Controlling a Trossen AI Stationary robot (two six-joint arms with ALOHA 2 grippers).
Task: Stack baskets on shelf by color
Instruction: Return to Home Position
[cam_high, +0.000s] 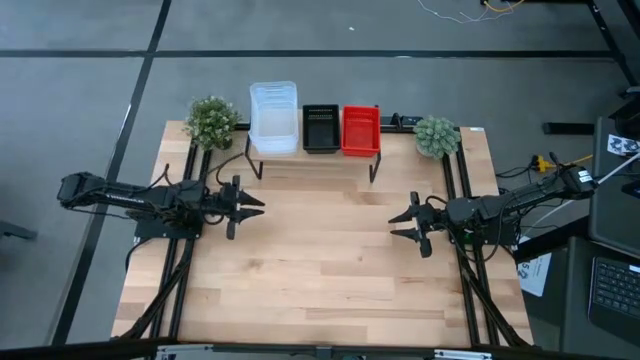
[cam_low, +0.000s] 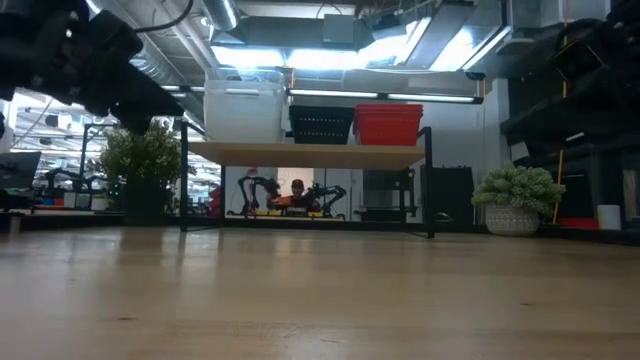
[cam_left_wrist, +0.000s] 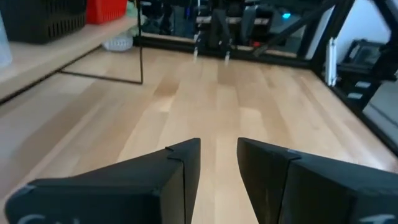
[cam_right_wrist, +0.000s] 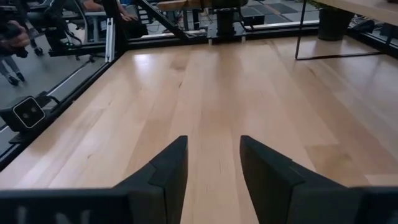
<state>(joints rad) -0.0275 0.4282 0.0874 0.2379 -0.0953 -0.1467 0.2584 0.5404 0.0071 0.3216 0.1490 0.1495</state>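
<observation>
On the shelf at the table's far edge stand the baskets in a row: a clear translucent one at the left, a black one in the middle and a red one at the right, each resting by its bottom on the plank. My left gripper hovers open over the table's left part, pointing level toward the right edge, with nothing between its fingers. My right gripper stands open over the right part, pointing toward the left edge, also empty.
A green potted plant stands left of the shelf and another right of it. The shelf's thin black legs reach down to the tabletop. Bare wooden tabletop lies between the two grippers and toward the near edge.
</observation>
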